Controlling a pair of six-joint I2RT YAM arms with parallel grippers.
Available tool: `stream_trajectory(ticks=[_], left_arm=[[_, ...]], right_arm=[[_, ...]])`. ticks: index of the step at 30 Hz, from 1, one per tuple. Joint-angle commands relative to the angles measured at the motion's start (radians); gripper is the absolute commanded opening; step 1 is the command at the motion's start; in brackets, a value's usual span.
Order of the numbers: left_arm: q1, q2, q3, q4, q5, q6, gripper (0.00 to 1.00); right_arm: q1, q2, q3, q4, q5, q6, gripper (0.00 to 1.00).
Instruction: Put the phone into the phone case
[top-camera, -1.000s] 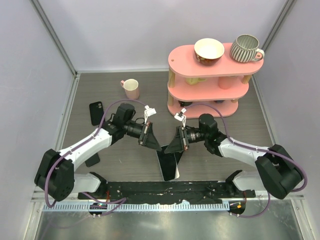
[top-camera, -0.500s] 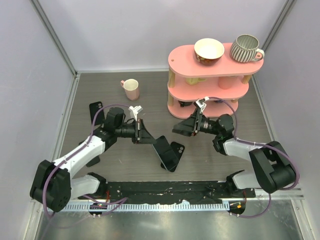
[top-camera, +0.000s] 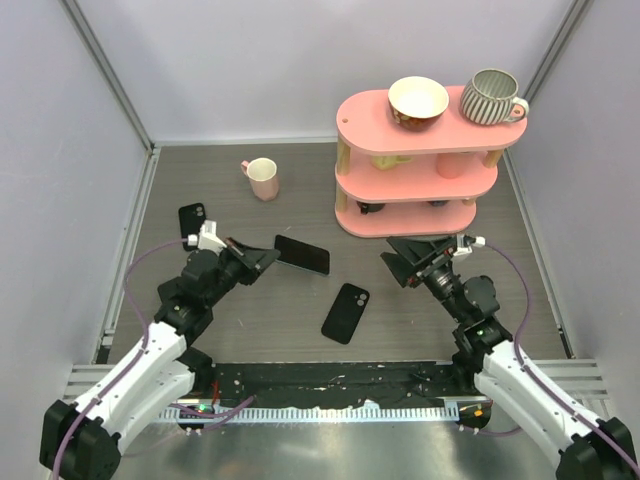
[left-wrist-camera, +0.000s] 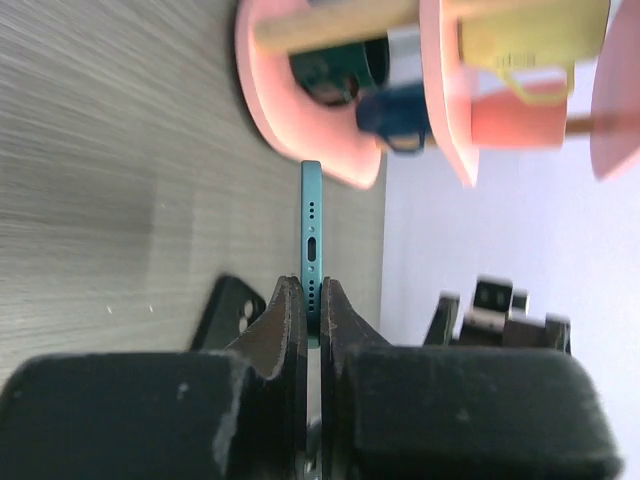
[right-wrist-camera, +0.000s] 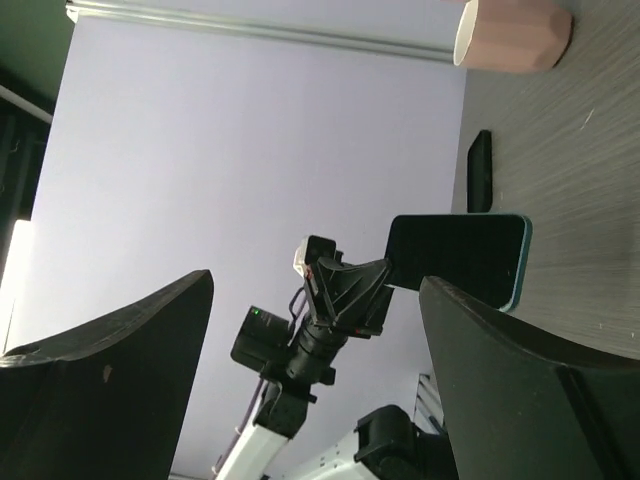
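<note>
Two hands shared the phone a second ago; now only one has it. Measured against the pink shelf (top-camera: 400, 218) at the far right of the surface (top-camera: 300, 190), both arms have drawn back toward their own sides.

The right hand (top-camera: 400, 265) has let go. It stands wide open with nothing in it and hangs just in front of the shelf's lowest tier.

The left hand (top-camera: 268, 257) is clamped on one short end of the phone (top-camera: 302, 255), well to the left of the shelf. Its wrist view shows the teal edge pinched tight. The phone juts out toward the shelf and seems to be off the surface.

The phone case (top-camera: 346, 312) lies loose on the surface, in front of the shelf and a little to its left, with its camera hole at the far end.

The handover looks finished, but the phone is not yet in the case. The freed right hand will likely be needed to steady the case.
</note>
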Motion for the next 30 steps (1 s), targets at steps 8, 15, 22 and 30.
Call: stream_trajectory(ticks=[8,15,22,30], left_arm=[[-0.006,-0.104,-0.086,0.302,-0.274,-0.193,0.0],[-0.006,-0.111,-0.105,0.386,-0.202,-0.193,0.0],[-0.007,-0.161,-0.135,0.391,-0.162,-0.205,0.0],[-0.007,-0.247,-0.175,0.33,-0.195,-0.195,0.0]], right_arm=[[0.307,0.422,0.025,0.325,0.28,-0.028,0.79],[0.339,0.88,0.119,0.895,0.124,0.013,0.71],[0.341,1.052,0.144,1.089,0.108,0.044,0.67],[0.341,0.955,0.137,1.055,0.108,-0.016,0.68]])
